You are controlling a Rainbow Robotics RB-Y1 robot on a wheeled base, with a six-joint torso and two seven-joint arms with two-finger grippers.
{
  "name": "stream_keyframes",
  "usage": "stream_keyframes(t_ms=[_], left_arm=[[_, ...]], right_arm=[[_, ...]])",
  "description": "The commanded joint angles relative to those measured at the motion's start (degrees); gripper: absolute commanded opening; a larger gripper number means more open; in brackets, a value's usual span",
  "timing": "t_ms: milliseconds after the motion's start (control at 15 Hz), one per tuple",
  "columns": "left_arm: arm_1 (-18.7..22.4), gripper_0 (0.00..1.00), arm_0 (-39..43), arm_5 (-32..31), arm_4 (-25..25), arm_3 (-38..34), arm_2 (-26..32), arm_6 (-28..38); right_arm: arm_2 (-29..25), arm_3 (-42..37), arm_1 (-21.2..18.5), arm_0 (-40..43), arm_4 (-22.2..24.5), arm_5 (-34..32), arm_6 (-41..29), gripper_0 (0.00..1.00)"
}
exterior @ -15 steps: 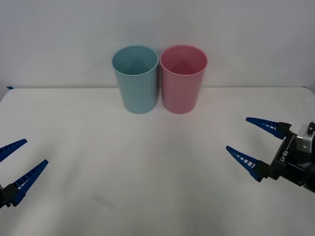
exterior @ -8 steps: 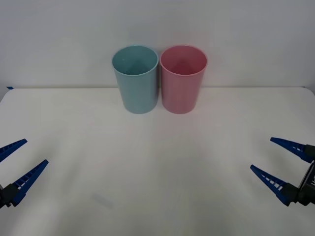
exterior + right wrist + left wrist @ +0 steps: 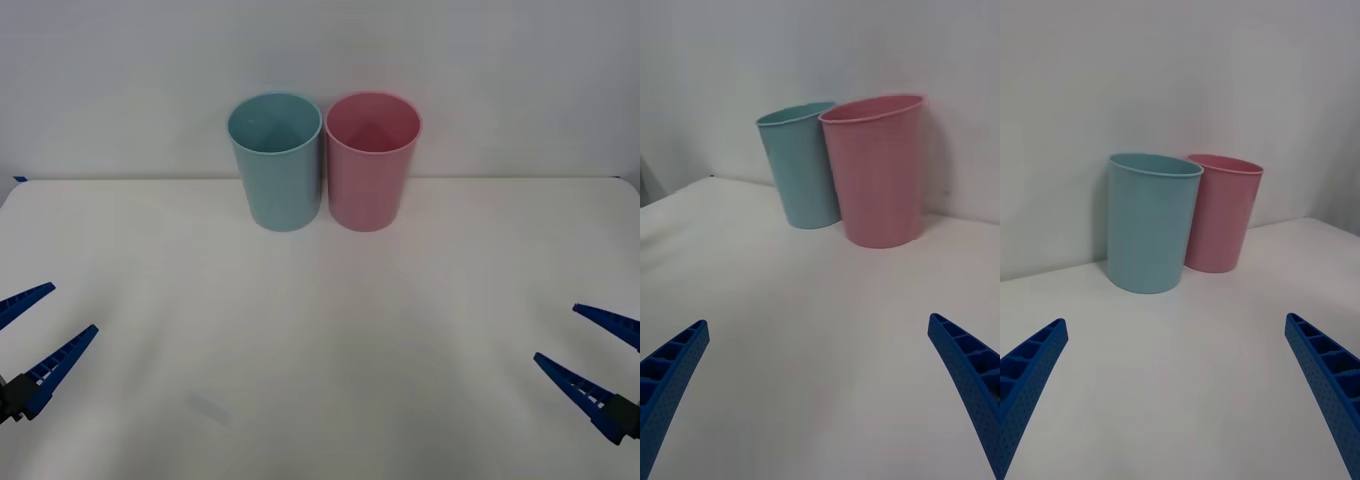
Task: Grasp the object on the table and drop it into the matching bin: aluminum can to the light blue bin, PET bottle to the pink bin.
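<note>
At counter's far edge: light blue bin touching pink bin | left gripper, right gripper spread wide, empty, equally distant

**White table, two bins at the back**

I see the table, a plain white matte top, running edge to edge across my front view and ending at a light wall behind. Two things stand on it, both upright near the far edge at about the middle: the light blue bin on the left and the pink bin on the right, side by side, touching or nearly so. Both are open at the top and taper toward the base. From here I can't tell what's inside either one. A faint greyish smudge marks the near-left surface.
</note>
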Motion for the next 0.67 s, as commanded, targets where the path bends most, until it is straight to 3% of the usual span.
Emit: stream_keyframes(t_ms=[67, 667], left_arm=[[0.0, 1.0, 0.0, 0.0, 0.0, 0.0, 0.0, 0.0], [0.0, 1.0, 0.0, 0.0, 0.0, 0.0, 0.0, 0.0]], right_arm=[[-0.2, 0.0, 0.0, 0.1, -0.1, -0.7, -0.4, 1.0], [-0.2, 0.0, 0.0, 2.4, -0.1, -0.3, -0.9, 1.0]])
